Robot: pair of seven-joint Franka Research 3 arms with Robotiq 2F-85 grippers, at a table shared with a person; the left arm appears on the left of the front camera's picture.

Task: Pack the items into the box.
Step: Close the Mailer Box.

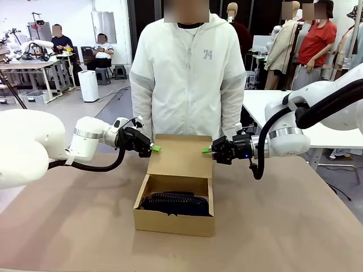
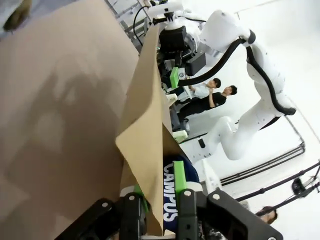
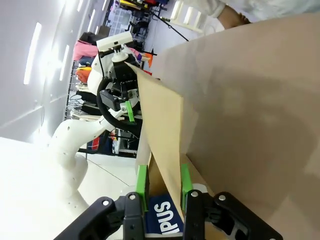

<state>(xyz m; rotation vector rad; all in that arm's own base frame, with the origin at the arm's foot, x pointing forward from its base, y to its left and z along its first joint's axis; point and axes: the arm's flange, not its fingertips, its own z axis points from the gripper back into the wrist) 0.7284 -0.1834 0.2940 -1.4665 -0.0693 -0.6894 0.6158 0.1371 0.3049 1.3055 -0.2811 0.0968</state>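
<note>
The brown cardboard box (image 1: 170, 222) sits mid-table with its flap lid (image 1: 181, 156) standing up at the far side. A navy-blue pouch (image 1: 173, 204) lies inside it. My left gripper (image 1: 154, 148) is shut on the lid's left edge, and my right gripper (image 1: 207, 150) is shut on its right edge. In the left wrist view the lid (image 2: 145, 125) runs between the green pads (image 2: 179, 181) of the left gripper (image 2: 159, 187), with the pouch's white print (image 2: 170, 195) beyond. The right wrist view shows the lid (image 3: 165, 125) pinched in the right gripper (image 3: 164, 182).
A person in a white jacket (image 1: 187, 73) stands close behind the box at the table's far edge, one hand (image 3: 232, 17) near it. Bare brown tabletop (image 1: 283, 226) lies on both sides of the box and in front of it.
</note>
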